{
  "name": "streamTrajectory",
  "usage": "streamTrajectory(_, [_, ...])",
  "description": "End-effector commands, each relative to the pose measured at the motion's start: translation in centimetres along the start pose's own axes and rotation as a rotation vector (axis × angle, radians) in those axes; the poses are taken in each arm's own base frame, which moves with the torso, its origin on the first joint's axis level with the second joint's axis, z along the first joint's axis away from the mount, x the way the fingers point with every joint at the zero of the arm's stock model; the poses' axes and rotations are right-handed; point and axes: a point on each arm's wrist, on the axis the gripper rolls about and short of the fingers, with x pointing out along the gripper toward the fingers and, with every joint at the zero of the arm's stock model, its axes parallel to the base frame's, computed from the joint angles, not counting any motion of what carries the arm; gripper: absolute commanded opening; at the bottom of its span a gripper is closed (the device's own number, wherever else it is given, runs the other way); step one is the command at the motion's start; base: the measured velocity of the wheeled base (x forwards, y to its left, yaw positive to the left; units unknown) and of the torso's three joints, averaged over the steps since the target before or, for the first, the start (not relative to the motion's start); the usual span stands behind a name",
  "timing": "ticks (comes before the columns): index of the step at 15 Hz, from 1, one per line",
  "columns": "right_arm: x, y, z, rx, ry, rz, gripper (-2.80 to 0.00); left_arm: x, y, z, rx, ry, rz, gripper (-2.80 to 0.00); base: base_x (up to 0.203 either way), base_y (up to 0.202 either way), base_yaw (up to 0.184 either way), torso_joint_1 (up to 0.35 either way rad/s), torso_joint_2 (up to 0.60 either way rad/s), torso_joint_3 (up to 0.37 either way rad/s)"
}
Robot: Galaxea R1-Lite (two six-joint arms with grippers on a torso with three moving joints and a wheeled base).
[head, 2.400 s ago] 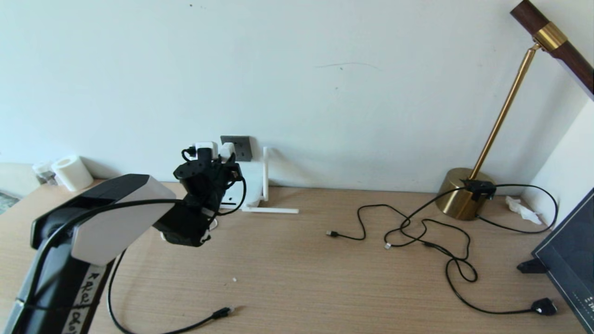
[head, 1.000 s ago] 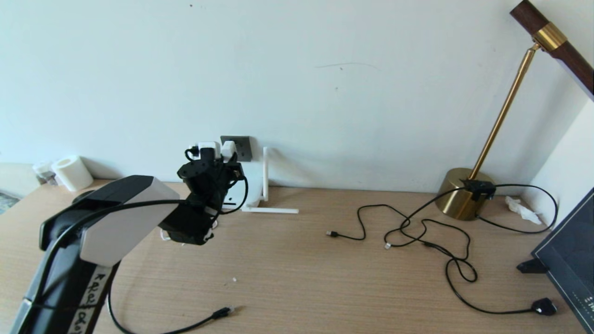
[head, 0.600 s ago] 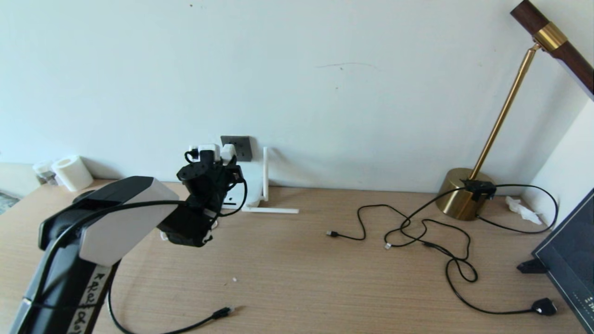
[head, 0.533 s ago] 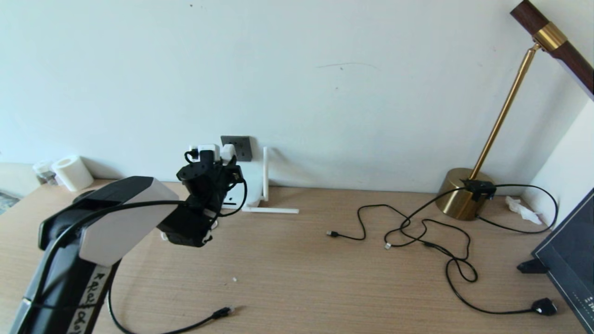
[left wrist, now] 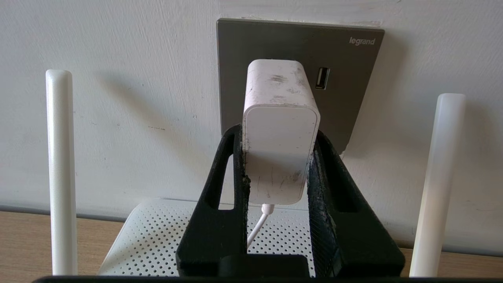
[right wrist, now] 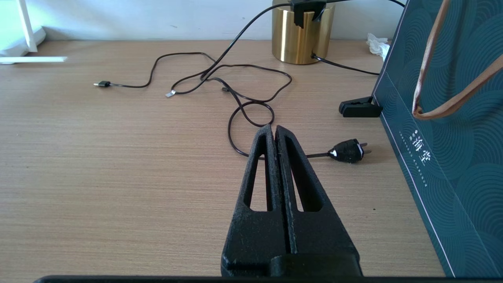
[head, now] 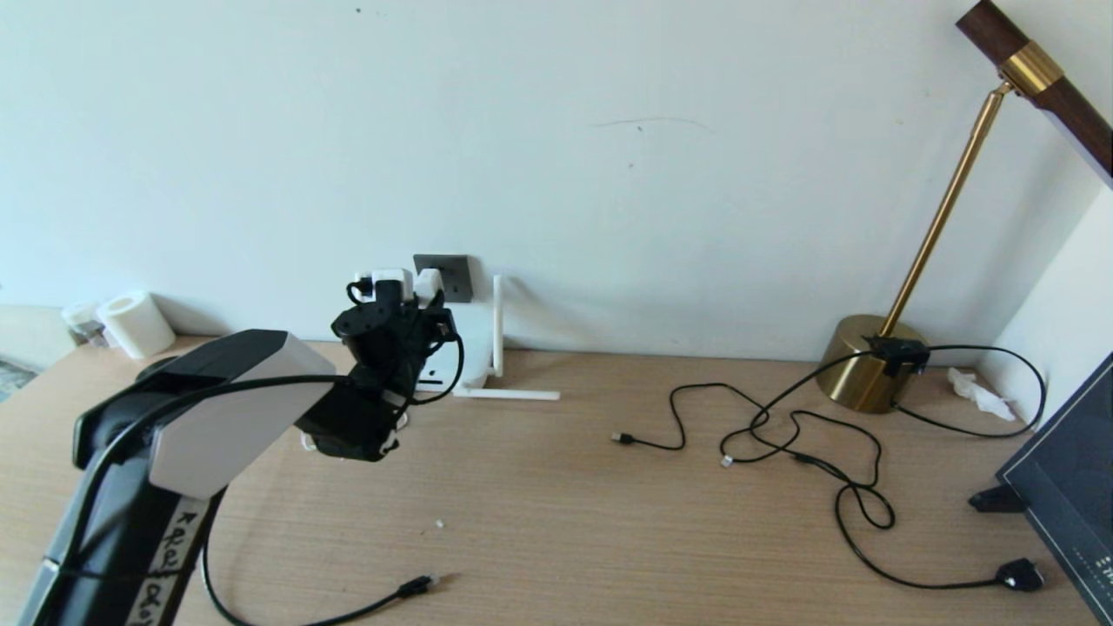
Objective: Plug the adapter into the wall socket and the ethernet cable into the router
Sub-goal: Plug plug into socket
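The left gripper (left wrist: pixel 277 169) is clamping the adapter (left wrist: pixel 279 133) between its fingers, having crept forward over the last seconds until the block is meeting the wall socket (left wrist: pixel 346 63), above the router (left wrist: pixel 157 236). The seating push is probably finishing; the ethernet cable (head: pixel 409 589) is lying unplugged on the table (head: pixel 609 522). The right gripper (right wrist: pixel 275 133) is pressed together, idle.

Can't see the adapter's (left wrist: pixel 279 129) pins, its own body's in the way, so no idea if it's fully seated in the wall socket (left wrist: pixel 342 59). Left arm blocks most of the router (head: pixel 458 348). Ethernet cable (head: pixel 383 602) runs off the bottom edge. Lamp (head: pixel 948 196) top is cropped too.
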Motion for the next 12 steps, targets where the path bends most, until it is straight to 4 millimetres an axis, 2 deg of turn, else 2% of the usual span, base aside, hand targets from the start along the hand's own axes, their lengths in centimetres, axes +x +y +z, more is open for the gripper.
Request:
streamTrajectory(1, [0.01, 0.0, 0.01, 0.0, 0.001, 0.0, -2.8, 0.02, 0.05, -0.03, 0.0, -0.005, -0.002, -2.8, 0.0, 0.0, 0.0, 0.0, 0.0, 0.0])
streamTrajectory(12, [0.01, 0.0, 0.01, 0.0, 0.001, 0.0, -2.8, 0.56, -0.07, -0.13, 0.0, -0.007, -0.008, -2.8, 0.0, 0.0, 0.0, 0.0, 0.0, 0.0])
